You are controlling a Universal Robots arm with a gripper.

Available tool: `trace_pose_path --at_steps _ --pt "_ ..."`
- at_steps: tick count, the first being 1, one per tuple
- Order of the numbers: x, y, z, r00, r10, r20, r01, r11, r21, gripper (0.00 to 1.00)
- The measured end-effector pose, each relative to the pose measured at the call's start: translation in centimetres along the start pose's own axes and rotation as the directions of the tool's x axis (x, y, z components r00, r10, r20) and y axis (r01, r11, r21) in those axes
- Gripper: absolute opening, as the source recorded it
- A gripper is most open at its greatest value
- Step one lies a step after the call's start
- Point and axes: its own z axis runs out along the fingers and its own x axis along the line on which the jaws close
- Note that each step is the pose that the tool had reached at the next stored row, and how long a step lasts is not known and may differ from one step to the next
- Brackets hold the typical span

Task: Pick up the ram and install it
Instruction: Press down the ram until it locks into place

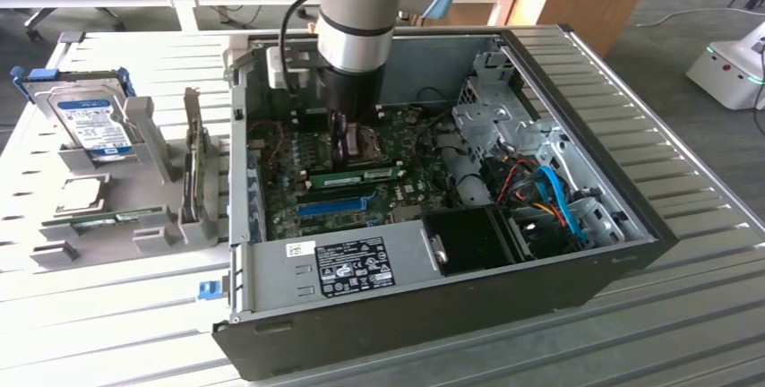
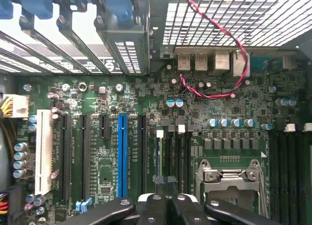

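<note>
Ram [image 1: 356, 175]: thin green stick with a pale label, lying lengthwise in a slot on the motherboard [image 1: 313, 192] inside the open computer case [image 1: 574, 172]. It sits directly under the pincer [image 1: 349, 147], touching or very nearly touching the fingertips; contact cannot be confirmed from the exterior view.

Arm [image 1: 356, 20]: grey cylindrical segments with a light blue joint cap, reaching straight down into the case from above, wrist vertical, black cable running down its side.

Pincer: fingers drawn together, narrow. In the wrist view the black finger linkages [image 2: 165, 210] meet closely at the centre above the board, over the memory slots, left of the CPU socket [image 2: 229, 178]. Whether the stick is clamped between them cannot be told.

Blue expansion slot [image 2: 122, 154]: long plastic connector on the motherboard, beside the black slots, on the near side of the ram in the exterior view.

Second ram stick [image 1: 114, 219]: green, resting in a grey holder on the desk [image 1: 107, 306], at the exterior view's left, well apart from the case.

Hard drive [image 1: 93, 125]: silver with blue label, standing in a grey bracket on the desk, beyond the second stick.

Red-and-black wire [image 2: 219, 91]: looped across the board near the rear ports.
</note>
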Motion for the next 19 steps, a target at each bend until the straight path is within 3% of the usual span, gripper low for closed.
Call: trace_pose_path --at_steps 19 --pt "-0.1 0.00 -3.20 1.0000 0.000 -0.0002 0.000 0.9999 -0.0118 0.11"
